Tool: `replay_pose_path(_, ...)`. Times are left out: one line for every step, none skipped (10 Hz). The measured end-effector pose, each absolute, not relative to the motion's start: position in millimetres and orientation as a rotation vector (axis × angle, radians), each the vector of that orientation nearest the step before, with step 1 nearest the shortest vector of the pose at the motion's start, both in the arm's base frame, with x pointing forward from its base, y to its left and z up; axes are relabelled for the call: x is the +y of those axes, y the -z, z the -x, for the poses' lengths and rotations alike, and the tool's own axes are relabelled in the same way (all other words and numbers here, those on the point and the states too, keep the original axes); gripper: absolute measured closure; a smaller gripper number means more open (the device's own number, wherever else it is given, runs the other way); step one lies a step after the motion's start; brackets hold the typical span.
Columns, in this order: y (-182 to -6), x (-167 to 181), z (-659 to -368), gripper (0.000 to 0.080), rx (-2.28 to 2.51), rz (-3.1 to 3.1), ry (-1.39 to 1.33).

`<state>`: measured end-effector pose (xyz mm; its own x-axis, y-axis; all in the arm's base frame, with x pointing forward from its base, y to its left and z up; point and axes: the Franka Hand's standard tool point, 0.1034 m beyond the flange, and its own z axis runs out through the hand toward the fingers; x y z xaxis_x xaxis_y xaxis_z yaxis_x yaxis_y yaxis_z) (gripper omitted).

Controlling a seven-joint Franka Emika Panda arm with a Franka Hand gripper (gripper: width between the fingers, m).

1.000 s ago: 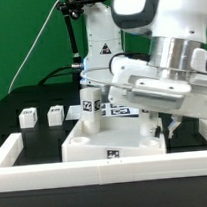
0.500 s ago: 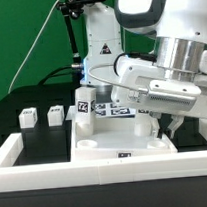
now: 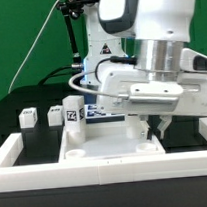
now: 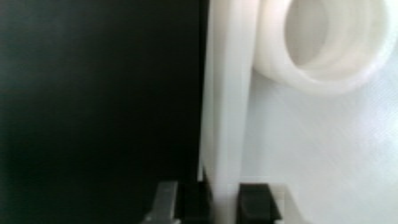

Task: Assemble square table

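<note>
The white square table top lies on the black worktop with one tagged leg standing upright at its corner on the exterior view's left. My gripper reaches down at the top's side on the exterior view's right. In the wrist view my gripper has its dark fingers on either side of the top's raised rim, shut on it. A round leg socket shows on the top's face. Two loose white legs lie at the exterior view's left.
A long low white wall edges the worktop in front and at both sides. The marker board lies behind the table top, partly hidden by the arm. The arm's base and cables stand at the back.
The table top with its standing leg has slid toward the exterior view's left, and my gripper has moved with it on the rim.
</note>
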<state>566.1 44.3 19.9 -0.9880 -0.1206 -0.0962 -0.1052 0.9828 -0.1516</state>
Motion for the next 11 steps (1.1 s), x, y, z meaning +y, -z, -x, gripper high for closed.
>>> replay_pose_path(-19.7, 43, -567, 0.0741, 3.032, 0.124, 0.171)
replay_pose_path(-20.4, 58, -566, 0.0741, 3.038, 0.029, 0.183)
replay_pose_path(-21.8, 71, -568, 0.0741, 3.041, -0.003, 0.195)
replay_pose_path(-23.8, 86, -569, 0.0741, 3.05, -0.071, 0.223)
replay_pose_path(-25.7, 103, -572, 0.0741, 3.067, -0.132, 0.288)
replay_pose_path(-25.5, 112, -575, 0.0741, 3.067, -0.126, 0.298)
replay_pose_path(-23.7, 109, -574, 0.0741, 3.07, -0.132, 0.298)
replay_pose_path(-22.9, 107, -574, 0.0741, 3.072, -0.136, 0.299)
replay_pose_path(-22.5, 107, -574, 0.0741, 3.072, -0.133, 0.293)
replay_pose_path(-21.3, 102, -575, 0.0741, 3.069, -0.143, 0.276)
replay_pose_path(-21.0, 102, -574, 0.0741, 3.071, -0.14, 0.288)
